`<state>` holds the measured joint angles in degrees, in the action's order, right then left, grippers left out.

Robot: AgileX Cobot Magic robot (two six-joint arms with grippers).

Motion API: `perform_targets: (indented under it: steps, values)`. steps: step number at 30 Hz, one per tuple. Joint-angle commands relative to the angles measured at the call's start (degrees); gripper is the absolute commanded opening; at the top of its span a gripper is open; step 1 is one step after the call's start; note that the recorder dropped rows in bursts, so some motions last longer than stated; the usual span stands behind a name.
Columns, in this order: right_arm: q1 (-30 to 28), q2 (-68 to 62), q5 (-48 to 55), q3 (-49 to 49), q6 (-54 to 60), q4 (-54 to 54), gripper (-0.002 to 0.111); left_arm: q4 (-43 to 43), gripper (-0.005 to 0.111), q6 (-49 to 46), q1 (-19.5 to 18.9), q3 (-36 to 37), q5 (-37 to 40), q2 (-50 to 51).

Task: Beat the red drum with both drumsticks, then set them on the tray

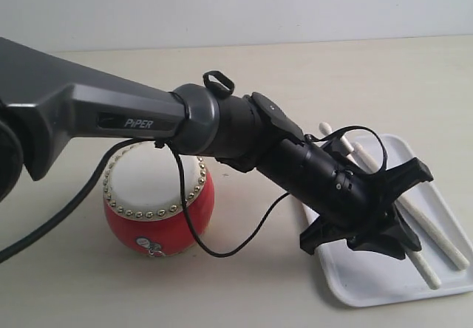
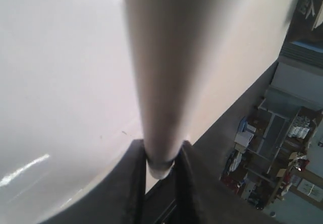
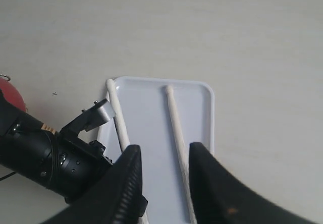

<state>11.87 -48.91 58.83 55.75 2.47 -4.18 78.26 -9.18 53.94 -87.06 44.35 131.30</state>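
Note:
The red drum [image 1: 159, 195] with its cream skin stands left of the white tray [image 1: 369, 276]. Two pale drumsticks lie along the tray. The nearer drumstick [image 1: 429, 269] runs under my left gripper [image 1: 390, 233], which reaches across from the left. In the left wrist view its jaws press both sides of that drumstick [image 2: 159, 82], close to its end. The other drumstick [image 3: 176, 128] lies free on the tray [image 3: 146, 108]. My right gripper [image 3: 165, 148] hangs open well above it, with nothing between its fingers. The right gripper is out of the exterior view.
The left arm [image 1: 111, 114] spans the exterior view and hides part of the drum's top. Its black cable [image 1: 222, 250] loops down beside the drum. In the right wrist view the drum's red edge [image 3: 12, 95] shows beyond the left arm [image 3: 50, 158].

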Motion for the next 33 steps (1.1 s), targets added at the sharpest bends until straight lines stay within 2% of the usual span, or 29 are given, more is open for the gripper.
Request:
perform_targets:
  steps: [1, 9, 14, 17, 27, 31, 33]
  values:
    - [-0.2, 0.3, -0.7, -0.1, 0.4, 0.1, 0.032, 0.6, 0.0, 0.9, -0.3, -0.2, 0.3, 0.6]
    - [-0.2, 0.3, -0.8, -0.1, 0.8, 0.0, 0.032, 0.7, 0.002, 0.9, -0.5, -0.2, 0.3, 1.1]
    - [-0.2, 0.3, -0.9, -0.1, 1.0, 0.0, 0.032, 0.7, 0.026, 0.9, -1.0, -0.2, 0.4, 1.1]
    - [-0.2, 0.3, -0.9, -0.1, 1.1, 0.0, 0.032, 0.7, 0.035, 0.9, -1.3, -0.2, 0.6, 1.1]
    - [-0.2, 0.3, -1.8, -0.3, 1.5, 0.0, 0.032, 0.8, 0.035, 0.9, -2.6, -0.2, 1.3, 1.1]
    - [-0.2, 0.3, -2.1, -0.7, 1.5, 0.0, 0.032, 0.2, 0.035, -0.1, -3.5, -0.2, 3.9, 1.1]
    - [-0.2, 0.1, -2.0, -0.7, 2.6, 0.2, 0.032, -0.9, 0.031, -1.6, -3.8, -0.2, 6.6, 0.5]
